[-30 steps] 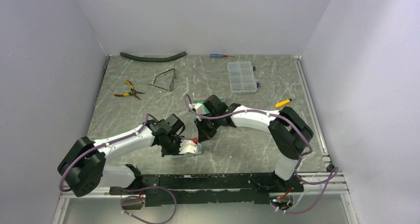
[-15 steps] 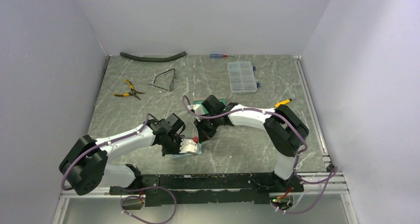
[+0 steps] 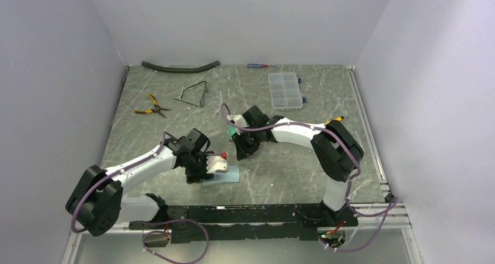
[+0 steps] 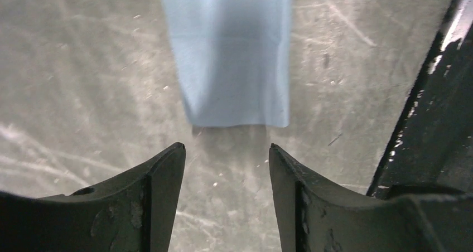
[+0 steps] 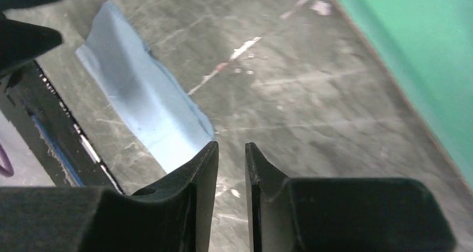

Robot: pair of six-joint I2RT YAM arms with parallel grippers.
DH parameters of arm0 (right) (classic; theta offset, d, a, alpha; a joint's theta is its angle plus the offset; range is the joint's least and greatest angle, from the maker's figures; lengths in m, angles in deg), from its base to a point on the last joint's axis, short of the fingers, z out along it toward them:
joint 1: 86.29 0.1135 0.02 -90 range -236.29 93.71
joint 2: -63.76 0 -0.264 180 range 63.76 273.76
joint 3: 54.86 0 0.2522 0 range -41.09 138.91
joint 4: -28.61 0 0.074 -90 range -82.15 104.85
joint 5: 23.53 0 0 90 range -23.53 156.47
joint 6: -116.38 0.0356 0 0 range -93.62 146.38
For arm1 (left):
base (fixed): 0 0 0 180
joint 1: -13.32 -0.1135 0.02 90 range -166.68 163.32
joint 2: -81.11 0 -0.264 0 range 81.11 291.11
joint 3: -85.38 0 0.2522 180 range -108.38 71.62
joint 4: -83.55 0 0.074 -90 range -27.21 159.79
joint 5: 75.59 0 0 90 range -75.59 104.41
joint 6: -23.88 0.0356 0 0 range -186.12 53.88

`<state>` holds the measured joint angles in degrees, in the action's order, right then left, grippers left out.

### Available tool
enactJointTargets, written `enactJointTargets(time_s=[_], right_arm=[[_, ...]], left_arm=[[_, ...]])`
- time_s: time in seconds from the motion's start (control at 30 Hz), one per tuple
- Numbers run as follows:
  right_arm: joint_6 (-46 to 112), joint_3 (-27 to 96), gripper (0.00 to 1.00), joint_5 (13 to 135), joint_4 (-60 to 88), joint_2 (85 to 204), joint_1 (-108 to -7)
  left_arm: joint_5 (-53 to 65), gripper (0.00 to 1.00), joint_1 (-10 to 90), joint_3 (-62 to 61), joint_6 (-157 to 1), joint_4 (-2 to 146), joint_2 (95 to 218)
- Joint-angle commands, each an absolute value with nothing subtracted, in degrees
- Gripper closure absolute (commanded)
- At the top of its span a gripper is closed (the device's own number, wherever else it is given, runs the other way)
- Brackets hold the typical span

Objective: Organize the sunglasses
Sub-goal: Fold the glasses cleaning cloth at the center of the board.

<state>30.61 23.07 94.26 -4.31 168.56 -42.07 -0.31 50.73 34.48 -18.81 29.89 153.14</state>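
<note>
1. Two robot arms are bending low over the grey marbled tabletop [image 3: 292, 165], their wrists meeting near its front middle.
2. Left gripper [image 4: 226, 151] is hovering over bare stone with its jaws standing well apart and holding nothing. The short edge of a pale blue folded cloth [image 4: 234, 51] is lying just ahead of the fingertips, apart from them, and a black metal rail [image 4: 435, 96] is running down the right side of that wrist view.
3. Right gripper [image 5: 230, 151] is showing only a thin slit between its fingers, with nothing in it. The cloth's corner is lying just beside the left finger, and the teal-green lining of a case [image 5: 413, 57] is filling the upper right.
4. Thin dark wire-framed sunglasses [image 3: 194, 94] are lying on the far left of the table, well apart from both grippers. They sit just right of the yellow-handled pliers [image 3: 150, 106] and near the curved black hose [image 3: 181, 66] along the back edge.
5. Bare stone is stretching between the sunglasses and a clear plastic compartment box [image 3: 285, 90] just right of the middle near the back edge.
</note>
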Motion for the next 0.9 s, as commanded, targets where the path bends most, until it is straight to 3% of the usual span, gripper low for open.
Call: enactJointTargets(time_s=[0.0, 0.3, 0.53, 0.87], right_arm=[[31.2, 23.6, 0.69, 90.5, -2.9, 163.6, -43.8], [22.0, -7.5, 0.56, 88.7, 32.5, 142.9, -34.2], [19.6, -9.6, 0.58, 84.6, 35.4, 147.1, -29.7], [17.2, -11.0, 0.60, 85.1, 38.2, 151.2, -26.8]], left_arm=[[-2.5, 0.37, 47.3, 32.8, -16.4, 29.4, 147.4], [-15.4, 0.45, 48.1, 41.2, -10.2, 29.5, 132.0], [-11.9, 0.45, 51.9, 44.6, -10.0, 33.7, 136.2], [-10.0, 0.53, 53.0, 47.6, -11.9, 38.9, 137.0]])
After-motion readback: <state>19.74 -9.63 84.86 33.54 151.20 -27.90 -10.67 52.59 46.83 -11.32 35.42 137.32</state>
